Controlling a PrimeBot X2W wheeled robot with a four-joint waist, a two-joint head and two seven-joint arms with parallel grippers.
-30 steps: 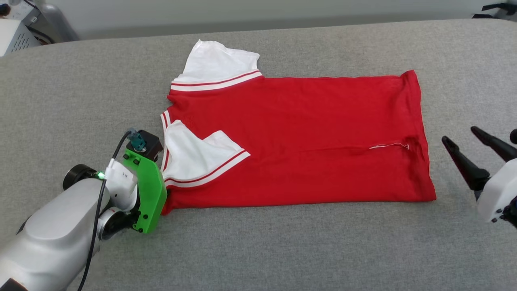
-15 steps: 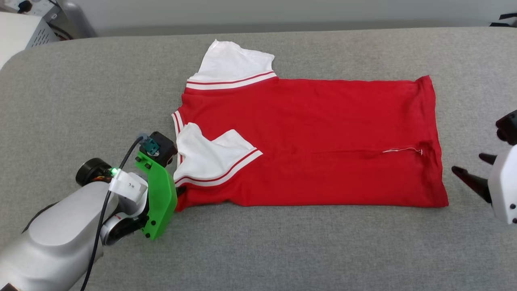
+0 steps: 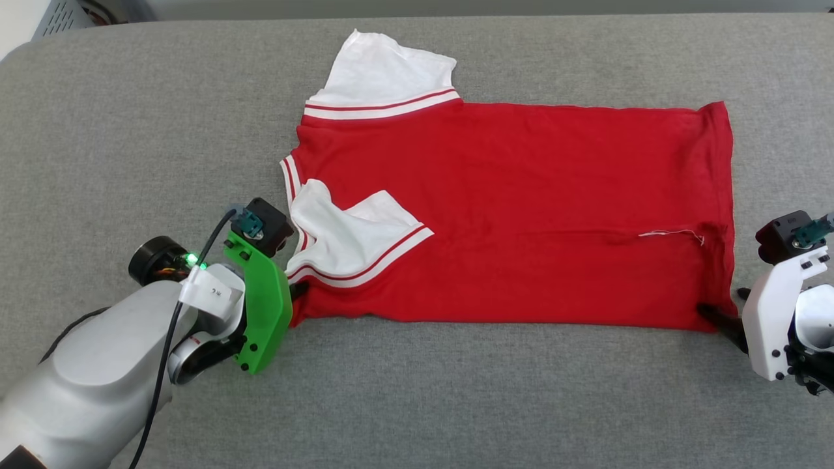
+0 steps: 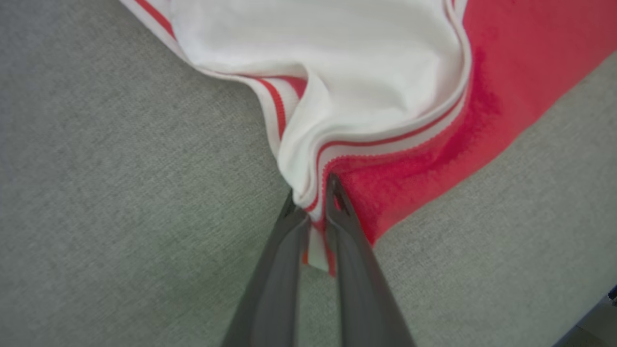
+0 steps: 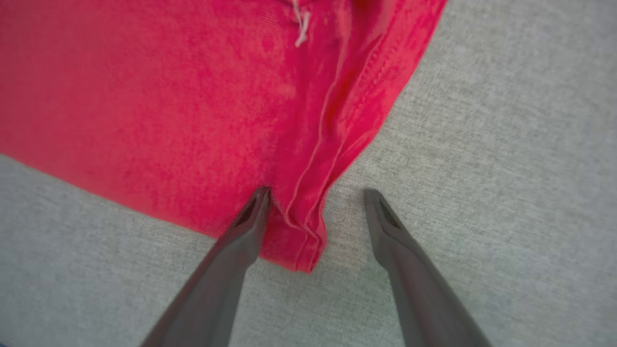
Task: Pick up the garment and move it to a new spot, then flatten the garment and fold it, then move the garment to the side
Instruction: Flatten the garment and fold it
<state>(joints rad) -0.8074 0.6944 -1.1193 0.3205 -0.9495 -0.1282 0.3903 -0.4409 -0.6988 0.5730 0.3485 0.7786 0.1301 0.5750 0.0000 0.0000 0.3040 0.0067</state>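
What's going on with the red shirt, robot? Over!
Left gripper: jaws shut on shirt, sleeve-end corner. Right gripper: jaws open around hem corner. Shirt flat on grey surface, near sleeve folded in. Nothing in the way.

1 garment, 1 bench, 2 grippers: left gripper, right gripper.
Garment: 2 white sleeves, 1 loose white thread. Each gripper 2 dark fingers, 4 total. 1 green wrist bracket, 1 white wrist bracket.

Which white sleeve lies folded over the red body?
The near sleeve, by the left end effector; the far sleeve spreads outward instead.
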